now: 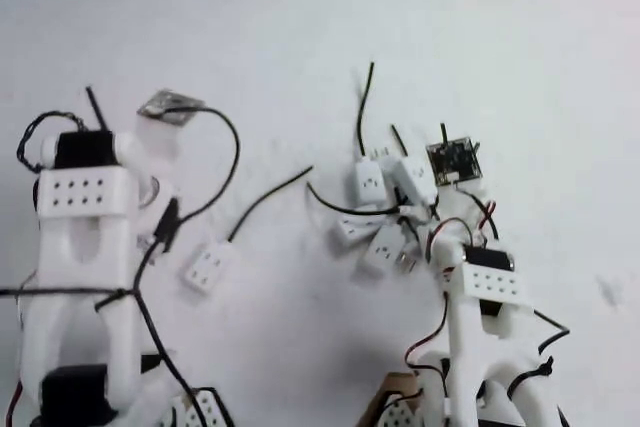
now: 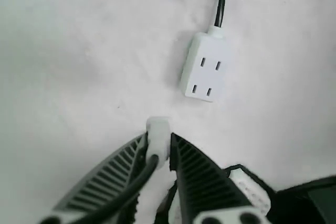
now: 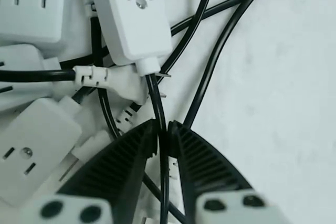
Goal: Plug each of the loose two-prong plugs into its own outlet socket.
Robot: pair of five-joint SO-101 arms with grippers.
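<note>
left gripper (image 2: 158,142): the jaws are squeezed narrow on a white plug (image 2: 158,129). The plug's white end pokes out just past the fingertips, and its dark cord runs back over the left finger.

white plug vs. socket: it's not in anything yet. The small outlet block (image 2: 205,72) lies flat on the table (image 1: 300,37) out ahead of the jaws, slots facing up, with clear table between it and the plug.

small outlet block, from above: it sits near the left gripper (image 1: 168,222), on the side toward the middle of the table (image 1: 208,267). Its own black cable trails off toward the centre.

right gripper (image 3: 163,129): the jaws are pretty much closed, pinching a thin black cord (image 3: 156,103) and not a plug. The cord runs straight between the fingertips and up to the end of one outlet block in the pile.

pile of outlet blocks (image 1: 375,207): several white blocks are bunched together in front of the right arm (image 1: 485,297), with cords crossing all over them.

loose plug (image 3: 118,82): it's white with a ribbed collar and lies on its side in the tangle just beyond the right fingertips. It's beside the pinched cord, outside the jaws. Can't tell for sure which way its prongs point.

circuit board (image 1: 453,160): a small dark one, lying at the far edge of the pile.
</note>
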